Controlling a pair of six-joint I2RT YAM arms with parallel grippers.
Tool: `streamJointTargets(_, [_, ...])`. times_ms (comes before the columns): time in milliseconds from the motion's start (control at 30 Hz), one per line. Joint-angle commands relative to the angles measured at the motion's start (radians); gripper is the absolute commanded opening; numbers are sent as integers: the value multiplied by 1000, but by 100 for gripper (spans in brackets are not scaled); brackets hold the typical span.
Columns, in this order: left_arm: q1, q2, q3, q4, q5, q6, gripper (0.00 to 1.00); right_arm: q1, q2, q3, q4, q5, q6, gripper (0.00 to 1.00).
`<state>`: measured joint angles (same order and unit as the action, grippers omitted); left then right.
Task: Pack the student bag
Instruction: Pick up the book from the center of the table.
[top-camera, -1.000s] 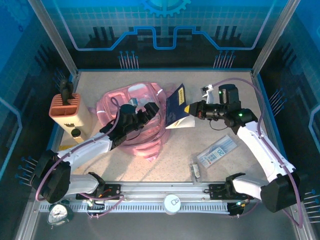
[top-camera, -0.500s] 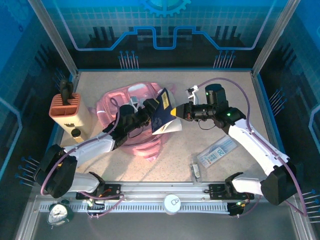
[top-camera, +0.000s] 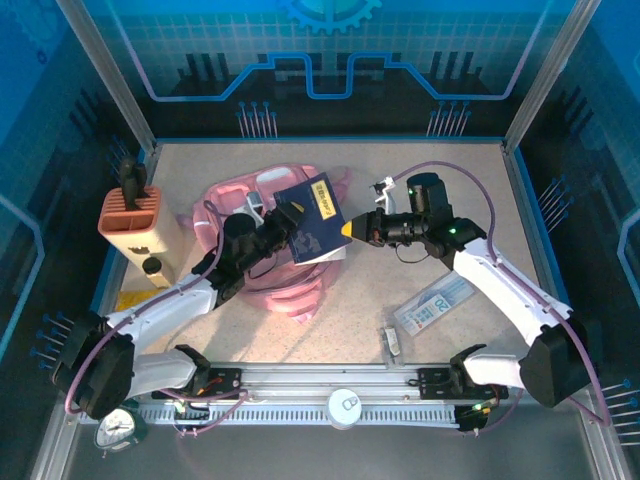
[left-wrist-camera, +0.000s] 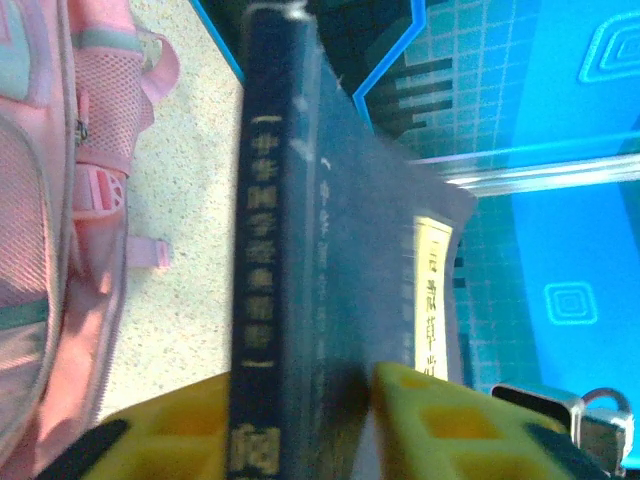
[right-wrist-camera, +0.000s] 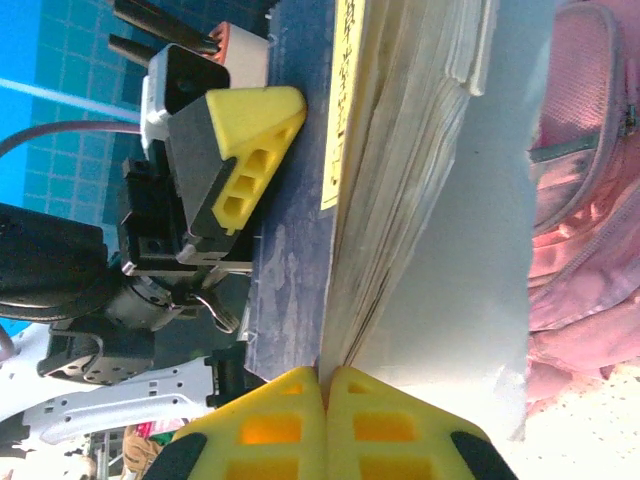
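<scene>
**Book gripped at both ends above the pink bag**

Nearest the arm bases, a clear flat packet (top-camera: 432, 305) and a small clear-wrapped item (top-camera: 392, 341) lie on the speckled table (top-camera: 440, 180), well apart from the work. Farther in, a thick dark blue book with a yellow cover label (top-camera: 315, 212) hangs tilted between the arms. The left gripper (top-camera: 284, 222) has its yellow fingers (left-wrist-camera: 450, 425) drawn narrow across the spine end. The right gripper (top-camera: 350, 228) is pinched fully together at the opposite corner, seemingly on a thin leaf or cover rather than the whole block. Under and beyond the book lies the student bag (top-camera: 228, 196), a large soft pink fabric backpack, flat on the table left of centre. I cannot tell whether its mouth is open. An orange-and-cream pen holder box (top-camera: 135, 218) stands to its left.

This looks like a handover. The left hold seems the firmer, so it should take the weight before the right lets go, since the thin pinch could slip or tear. The spine should lead toward the opening so the pages don't fan.
</scene>
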<state>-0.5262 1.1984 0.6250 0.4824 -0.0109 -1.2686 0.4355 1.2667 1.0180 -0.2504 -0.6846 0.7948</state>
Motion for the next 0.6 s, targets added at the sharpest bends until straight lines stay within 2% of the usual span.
streamJointTargets(0, [-3,-35,0,39,4,22,18,-6,7,-4,0,-7,-35,6])
streamJointTargets(100, [-2,-43,7,32,8,33,9,-9,4,-7,-16,-2,-49,14])
streamJointTargets(167, [-2,-49,11,38,15,33,5,-18,0,-14,-29,-1,-57,32])
streamJointTargets(367, [-19,-57,38,57,48,58,3,-58,6,-42,-12,-49,-31,72])
streamJointTargets(467, [-45,-54,60,65,46,77,3,-50,32,-35,3,-81,-15,85])
streamJointTargets(567, [-66,-46,86,65,48,109,3,-32,58,-35,45,-110,19,92])
